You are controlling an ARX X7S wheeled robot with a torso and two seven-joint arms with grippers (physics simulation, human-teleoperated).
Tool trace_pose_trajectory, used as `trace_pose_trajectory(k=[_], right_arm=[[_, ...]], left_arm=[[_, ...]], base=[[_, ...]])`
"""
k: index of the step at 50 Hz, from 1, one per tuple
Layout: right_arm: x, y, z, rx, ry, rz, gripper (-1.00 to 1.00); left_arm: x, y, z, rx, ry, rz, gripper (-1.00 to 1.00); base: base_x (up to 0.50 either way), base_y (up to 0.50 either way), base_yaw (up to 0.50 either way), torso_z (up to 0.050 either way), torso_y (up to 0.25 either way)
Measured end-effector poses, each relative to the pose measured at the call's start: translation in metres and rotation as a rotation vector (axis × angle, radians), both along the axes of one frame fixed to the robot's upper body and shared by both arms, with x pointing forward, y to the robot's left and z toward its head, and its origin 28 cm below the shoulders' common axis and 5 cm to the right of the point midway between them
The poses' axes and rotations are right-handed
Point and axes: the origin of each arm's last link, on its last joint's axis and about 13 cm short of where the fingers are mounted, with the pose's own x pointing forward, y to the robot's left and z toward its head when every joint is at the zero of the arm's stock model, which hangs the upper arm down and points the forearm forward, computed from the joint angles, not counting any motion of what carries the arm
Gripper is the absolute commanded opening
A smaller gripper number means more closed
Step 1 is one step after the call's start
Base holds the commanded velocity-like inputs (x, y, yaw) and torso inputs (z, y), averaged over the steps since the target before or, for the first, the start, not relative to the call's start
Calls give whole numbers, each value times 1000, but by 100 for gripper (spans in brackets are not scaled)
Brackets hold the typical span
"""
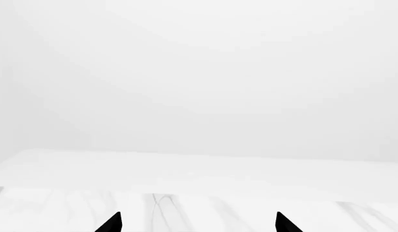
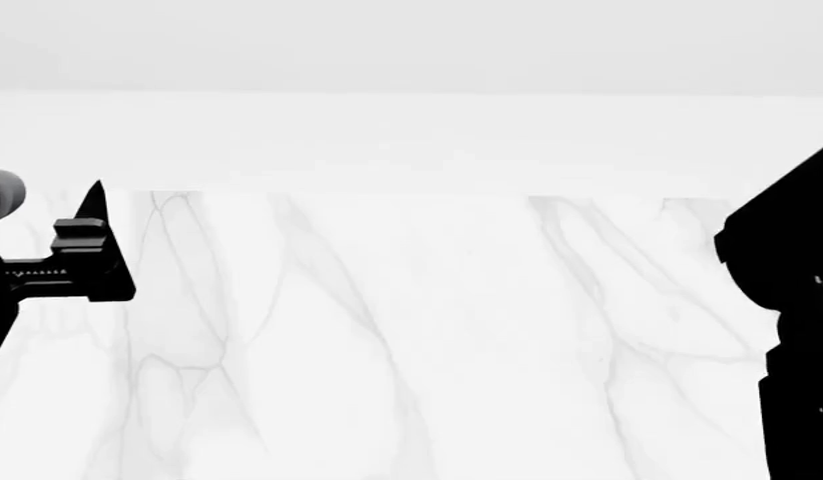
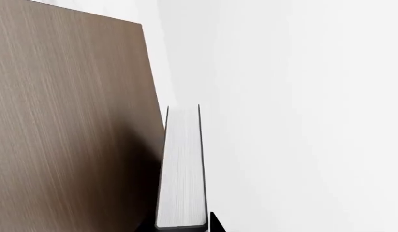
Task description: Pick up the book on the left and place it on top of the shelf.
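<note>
In the right wrist view the book (image 3: pixel 181 169) shows edge-on, with white page edges between thin dark covers. It sits between the jaws of my right gripper (image 3: pixel 181 227), one dark fingertip (image 3: pixel 215 223) against its cover. The shelf (image 3: pixel 69 121), a dark brown wooden panel, stands right beside the book. In the head view only part of my right arm (image 2: pixel 791 330) shows at the right edge; book and shelf are out of that view. My left gripper (image 1: pixel 199 223) is open and empty over the marble table (image 1: pixel 185 208); it also shows in the head view (image 2: pixel 80 250) at the left.
The white marble table (image 2: pixel 425 330) with grey veins fills the head view, its far edge against a plain white wall (image 2: pixel 411 140). A white wall (image 3: pixel 315 96) lies beyond the book in the right wrist view.
</note>
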Motion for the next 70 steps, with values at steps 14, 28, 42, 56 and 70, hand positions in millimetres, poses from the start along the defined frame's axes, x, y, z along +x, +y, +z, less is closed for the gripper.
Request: trace_pose_trajectory(k=[14, 28, 42, 56, 70], right_arm=[[0, -1, -3, -14, -15, -9, 100], [1, -4, -1, -77, -25, 1, 100], [15, 11, 10, -163, -60, 153, 100], [39, 49, 26, -229, -124, 417, 100], [60, 77, 17, -203, -223, 703, 100]], left_arm=[[0, 1, -1, 0, 2, 5, 100], [0, 1, -2, -1, 3, 5, 100], [0, 0, -4, -2, 8, 2, 100], [1, 0, -6, -3, 12, 1, 100], [1, -1, -4, 1, 10, 0, 100]], base=[[0, 0, -1, 0, 1], [0, 0, 0, 1, 0], [0, 0, 0, 0, 1], [0, 0, 0, 0, 0], [0, 0, 0, 0, 0]])
